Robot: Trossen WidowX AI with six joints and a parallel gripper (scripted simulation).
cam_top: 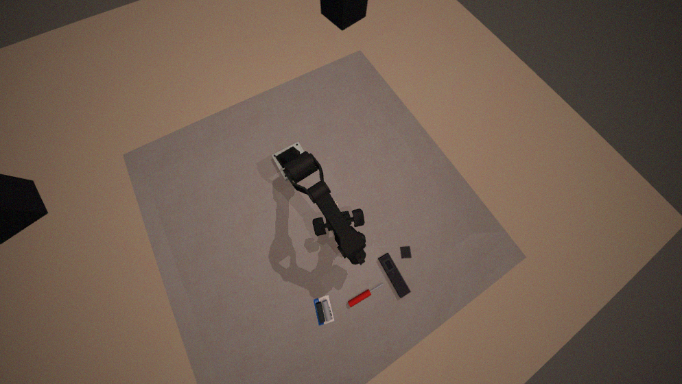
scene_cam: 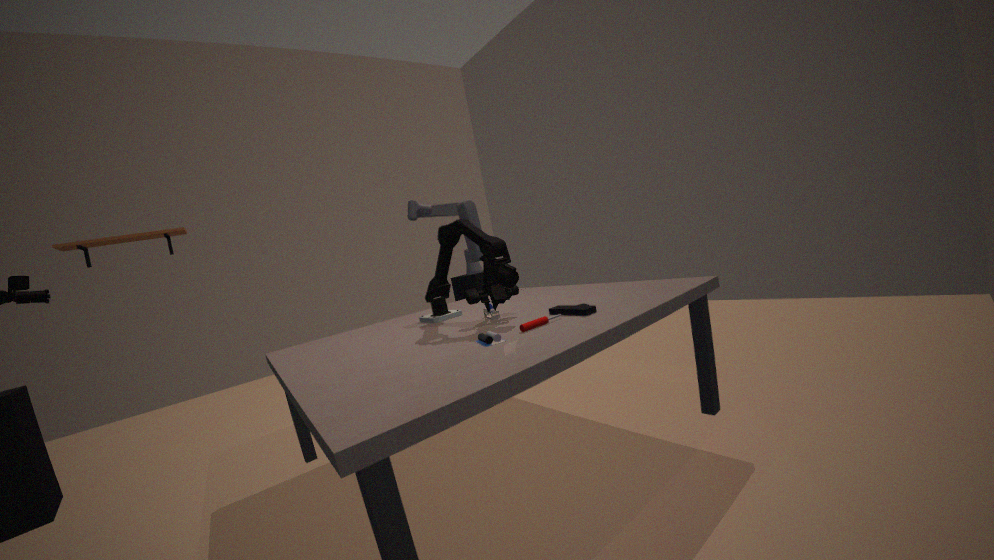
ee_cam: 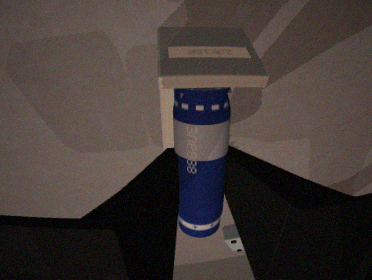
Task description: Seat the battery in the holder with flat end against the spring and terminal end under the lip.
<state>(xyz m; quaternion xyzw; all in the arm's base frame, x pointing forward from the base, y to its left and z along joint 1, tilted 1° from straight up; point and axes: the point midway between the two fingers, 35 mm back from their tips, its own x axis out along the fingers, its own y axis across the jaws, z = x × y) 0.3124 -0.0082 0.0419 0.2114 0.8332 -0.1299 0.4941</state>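
Note:
My gripper (ee_cam: 198,156) (scene_cam: 491,307) is shut on the blue battery (ee_cam: 200,185), with a black finger on each side in the wrist view. The battery's far end, banded with white squares, meets or goes just under the front edge of the holder's raised, labelled end block (ee_cam: 210,67). Contact there cannot be told. The spring is hidden. A cream side rail of the holder shows left of the battery. In the exterior view the holder (scene_cam: 487,315) is small below the fingers. In the top view my arm hides the gripper and most of the holder.
A red screwdriver (cam_top: 359,297) (scene_cam: 534,324), a long black device (cam_top: 394,276) (scene_cam: 571,309) and a small dark square (cam_top: 405,252) lie beyond the arm. A blue-and-white card with dark and grey cylinders (cam_top: 323,310) (scene_cam: 489,338) lies apart. A small light grey piece (ee_cam: 233,237) shows behind the right finger.

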